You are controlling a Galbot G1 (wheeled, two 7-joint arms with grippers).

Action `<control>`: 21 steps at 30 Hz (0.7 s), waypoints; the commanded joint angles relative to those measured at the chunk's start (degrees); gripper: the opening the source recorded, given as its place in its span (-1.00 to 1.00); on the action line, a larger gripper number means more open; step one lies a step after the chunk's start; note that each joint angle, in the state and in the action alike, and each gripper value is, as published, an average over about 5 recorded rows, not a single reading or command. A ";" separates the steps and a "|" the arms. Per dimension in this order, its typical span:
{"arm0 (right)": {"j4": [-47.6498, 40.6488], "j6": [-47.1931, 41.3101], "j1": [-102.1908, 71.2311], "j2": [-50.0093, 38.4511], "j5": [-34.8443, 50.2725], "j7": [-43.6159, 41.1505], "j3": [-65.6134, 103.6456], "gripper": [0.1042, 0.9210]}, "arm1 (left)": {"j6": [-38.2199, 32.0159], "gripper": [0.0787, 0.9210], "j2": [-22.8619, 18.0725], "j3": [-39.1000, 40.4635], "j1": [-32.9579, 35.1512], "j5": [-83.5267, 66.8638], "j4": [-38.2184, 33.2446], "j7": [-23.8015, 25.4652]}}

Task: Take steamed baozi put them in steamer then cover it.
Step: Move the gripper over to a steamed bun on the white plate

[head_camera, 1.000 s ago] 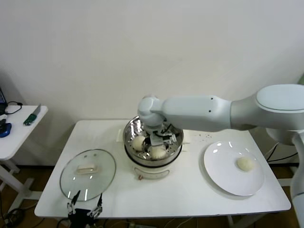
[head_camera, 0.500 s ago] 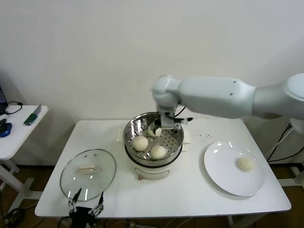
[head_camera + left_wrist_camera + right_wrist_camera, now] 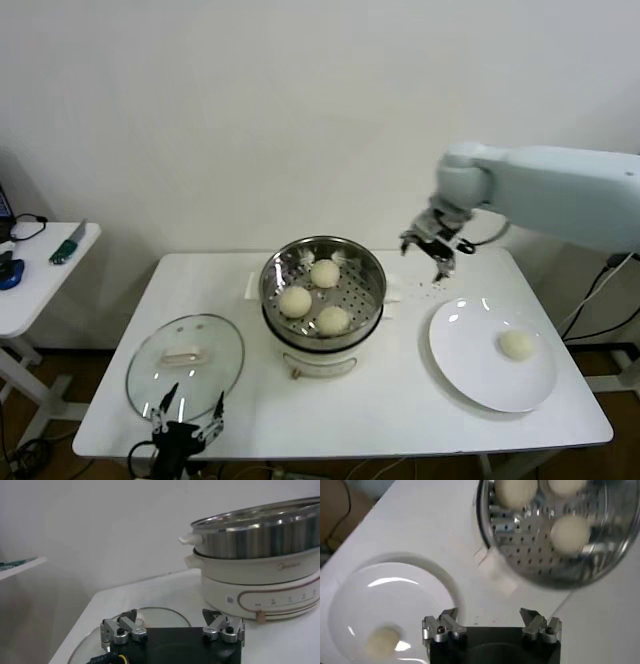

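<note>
Three cream-white baozi [image 3: 324,272] lie in the shiny steamer [image 3: 268,270] on its white pot base [image 3: 318,362]. A fourth baozi [image 3: 516,344] rests on the white plate [image 3: 470,350] at the right. My right gripper [image 3: 430,247] hangs open and empty above the table between steamer and plate. The right wrist view looks down on the plate's baozi [image 3: 381,641] and the steamer's perforated bottom [image 3: 530,555], beyond my right gripper [image 3: 490,622]. The glass cover [image 3: 215,375] lies flat at the front left. My left gripper [image 3: 187,420] stands open just in front of it, above table height [image 3: 172,625].
A small side table [image 3: 40,275] with tools stands off to the left. A paper slip [image 3: 392,290] lies beside the steamer. The wall runs close behind the table. From the left wrist, the steamer [image 3: 260,532] rises beyond the cover [image 3: 150,617].
My right gripper has lifted out of the steamer and swung right toward the plate, leaving a third baozi at the steamer's back. The left gripper has barely shifted.
</note>
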 commanded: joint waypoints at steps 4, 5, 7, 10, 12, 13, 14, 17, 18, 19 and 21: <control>-3.83 -10.04 -20.52 -22.01 -5.57 -1.27 11.76 0.76 | -0.10 0.77 0.05 0.49 -0.55 1.14 -0.20 -0.11; -4.59 -9.65 -23.14 -22.59 -6.51 -1.71 13.77 0.76 | -0.05 0.77 0.04 0.48 -0.59 1.26 -0.18 -0.11; -6.09 -8.80 -28.47 -23.42 -8.55 -2.56 18.81 0.76 | 0.10 0.77 0.02 0.50 -0.66 1.45 -0.19 -0.12; -9.62 -6.66 -36.60 -23.44 -11.79 -3.13 27.26 0.76 | 0.29 0.77 -0.16 0.67 -0.81 1.96 -0.19 -0.14; -12.32 -5.15 -41.03 -22.76 -13.27 -3.20 31.95 0.76 | 0.35 0.77 -0.35 0.82 -0.75 2.37 -0.25 -0.16; -13.46 -4.53 -42.65 -22.37 -13.83 -3.24 33.98 0.76 | 0.34 0.77 -0.43 0.85 -0.64 2.56 -0.29 -0.17; -14.76 -3.97 -44.09 -21.83 -14.32 -3.30 35.69 0.76 | 0.34 0.77 -0.50 0.87 -0.49 2.71 -0.32 -0.17; -18.02 -2.61 -46.40 -20.05 -15.63 -3.53 38.86 0.76 | 0.25 0.77 -0.62 0.78 -0.07 3.05 -0.22 -0.18; -19.28 -2.09 -47.07 -19.30 -16.23 -3.66 39.85 0.76 | 0.22 0.77 -0.68 0.75 0.06 3.13 -0.18 -0.18; -20.30 -1.64 -47.61 -18.68 -16.81 -3.77 40.72 0.76 | 0.19 0.77 -0.75 0.71 0.16 3.23 -0.14 -0.19; -22.17 -0.72 -48.45 -17.45 -18.09 -3.96 42.15 0.76 | 0.17 0.77 -0.93 0.67 0.31 3.41 -0.12 -0.21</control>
